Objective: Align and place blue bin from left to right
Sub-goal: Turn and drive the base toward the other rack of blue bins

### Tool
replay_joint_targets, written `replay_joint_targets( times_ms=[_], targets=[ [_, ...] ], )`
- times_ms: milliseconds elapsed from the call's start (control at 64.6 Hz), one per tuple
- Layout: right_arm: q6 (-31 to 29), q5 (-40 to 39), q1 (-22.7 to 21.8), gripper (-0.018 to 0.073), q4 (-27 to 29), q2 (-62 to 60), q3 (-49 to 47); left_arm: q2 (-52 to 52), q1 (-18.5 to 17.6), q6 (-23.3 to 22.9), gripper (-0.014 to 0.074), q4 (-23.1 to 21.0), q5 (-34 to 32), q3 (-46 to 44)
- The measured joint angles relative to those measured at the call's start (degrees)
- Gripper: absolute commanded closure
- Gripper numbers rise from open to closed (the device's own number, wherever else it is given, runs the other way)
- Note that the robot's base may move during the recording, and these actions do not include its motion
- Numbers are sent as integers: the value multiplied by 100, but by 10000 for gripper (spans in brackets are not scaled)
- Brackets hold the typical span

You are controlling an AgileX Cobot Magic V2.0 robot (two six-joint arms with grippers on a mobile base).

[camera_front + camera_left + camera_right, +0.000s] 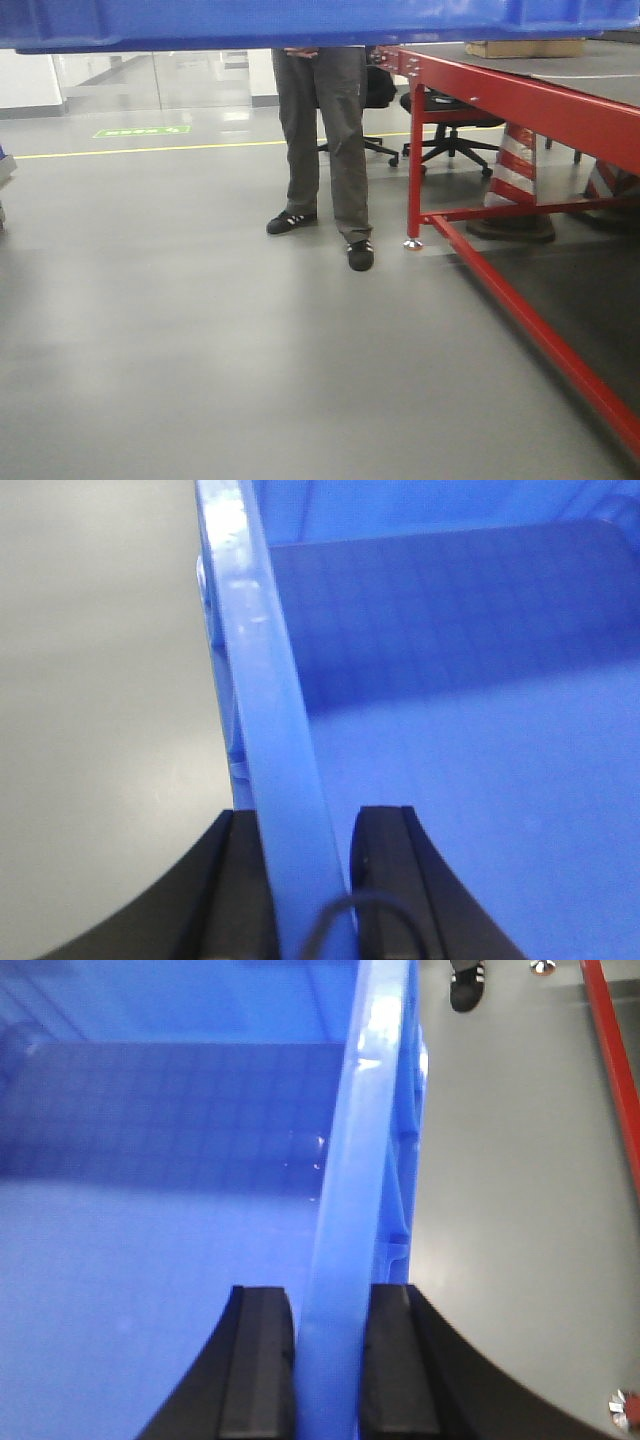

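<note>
Front view: the bin hangs across the top edge, above the floor; the red worktop stands to the right. Wrist views: your left hand and right hand each clamp its rim, one finger inside, one outside.

Front view: the blue bin was cut by the top edge, only a strip showing, and it hid the person above the waist. The table ran off right. The green floor marking was too small to read. Wrist views: bin walls were blurred.
</note>
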Motion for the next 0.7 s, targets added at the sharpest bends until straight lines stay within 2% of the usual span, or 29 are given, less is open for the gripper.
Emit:
replay_joint_targets(
  times_ms=[697],
  targets=[
    [11,0,0,631,11,0,0,0,0,0,708,14,0,0]
  ],
)
